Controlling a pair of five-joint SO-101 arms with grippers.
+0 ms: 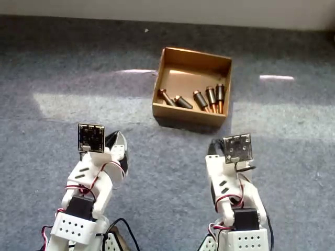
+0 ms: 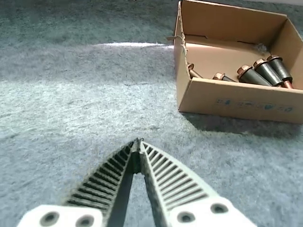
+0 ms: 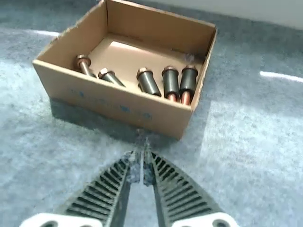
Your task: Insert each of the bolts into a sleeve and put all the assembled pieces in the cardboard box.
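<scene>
Five assembled pieces (image 1: 200,99) lay in a row inside the cardboard box (image 1: 186,116), upper centre of the high view. Faint blue print (image 3: 123,109) on its near wall was illegible. The left gripper (image 2: 138,143) and right gripper (image 3: 142,144) were closed on nothing, short of the box, with bare grey carpet (image 1: 52,78) between.

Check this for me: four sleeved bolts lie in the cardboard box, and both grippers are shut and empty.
Not four: the right wrist view shows five sleeved bolts lying in the cardboard box. The rest stands: the left gripper and the right gripper are both shut and empty.
</scene>
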